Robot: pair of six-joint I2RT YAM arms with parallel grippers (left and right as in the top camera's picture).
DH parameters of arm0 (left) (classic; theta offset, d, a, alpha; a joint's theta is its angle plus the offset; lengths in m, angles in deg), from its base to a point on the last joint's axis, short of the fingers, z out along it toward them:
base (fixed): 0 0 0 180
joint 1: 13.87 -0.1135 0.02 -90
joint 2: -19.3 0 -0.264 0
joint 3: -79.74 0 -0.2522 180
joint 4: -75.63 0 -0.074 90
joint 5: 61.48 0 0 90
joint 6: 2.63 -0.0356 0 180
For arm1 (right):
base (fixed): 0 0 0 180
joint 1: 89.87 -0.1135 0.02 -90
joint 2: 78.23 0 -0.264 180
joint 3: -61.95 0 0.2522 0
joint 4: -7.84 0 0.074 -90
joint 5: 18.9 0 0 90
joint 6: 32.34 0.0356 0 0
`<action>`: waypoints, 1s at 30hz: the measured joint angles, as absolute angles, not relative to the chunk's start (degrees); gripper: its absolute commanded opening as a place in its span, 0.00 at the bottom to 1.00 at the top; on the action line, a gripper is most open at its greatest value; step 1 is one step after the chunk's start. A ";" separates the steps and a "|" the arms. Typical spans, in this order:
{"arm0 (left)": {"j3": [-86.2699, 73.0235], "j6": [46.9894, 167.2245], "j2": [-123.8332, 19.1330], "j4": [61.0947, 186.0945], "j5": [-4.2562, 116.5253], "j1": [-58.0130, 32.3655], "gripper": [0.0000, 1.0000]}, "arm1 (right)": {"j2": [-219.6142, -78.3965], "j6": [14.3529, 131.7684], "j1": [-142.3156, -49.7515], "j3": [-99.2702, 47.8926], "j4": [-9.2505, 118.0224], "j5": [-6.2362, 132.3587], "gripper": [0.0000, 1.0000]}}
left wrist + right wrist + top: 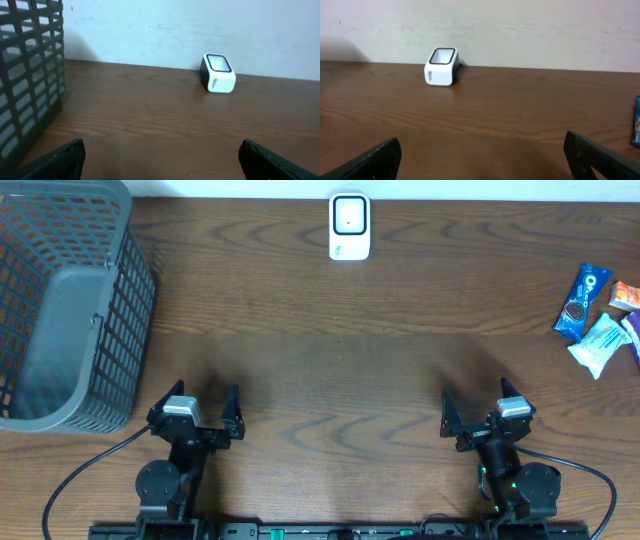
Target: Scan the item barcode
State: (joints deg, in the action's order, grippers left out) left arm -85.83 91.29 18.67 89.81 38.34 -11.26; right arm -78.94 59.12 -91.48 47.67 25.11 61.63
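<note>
Far L: grey basket [135, 310]; snacks [602, 335] far R.

**Both arms held above the table, jaws wide**

The left arm [168, 475] is sitting folded at 7 o'clock in the overhead view, and the right arm [520, 480] at 5 o'clock. The left gripper [206, 394] and the right gripper [476, 394] are both pointing toward 12 o'clock, with jaws standing wide apart and gripping nothing. In the wrist views, the left fingers [62, 161] and the right fingers [375, 161] are showing only at the bottom corners.
</note>
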 measured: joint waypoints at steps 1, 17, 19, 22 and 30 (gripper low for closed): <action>-85.83 90.46 18.67 89.84 38.17 -11.26 0.98 | -78.94 59.12 -91.48 47.67 25.11 61.65 0.99; -85.55 88.34 18.67 90.65 35.44 -15.63 0.98 | -78.94 59.12 -91.48 47.67 25.09 61.65 0.99; -85.50 88.36 18.67 90.82 34.74 -15.98 0.98 | -78.94 59.12 -91.48 47.67 25.11 61.63 0.99; -85.46 88.34 18.67 90.91 34.30 -16.00 0.98 | -78.94 59.12 -91.48 47.67 25.11 61.63 0.99; -85.44 88.36 18.67 90.93 34.12 -14.32 0.98 | -78.94 59.12 -91.48 47.67 25.09 61.65 0.99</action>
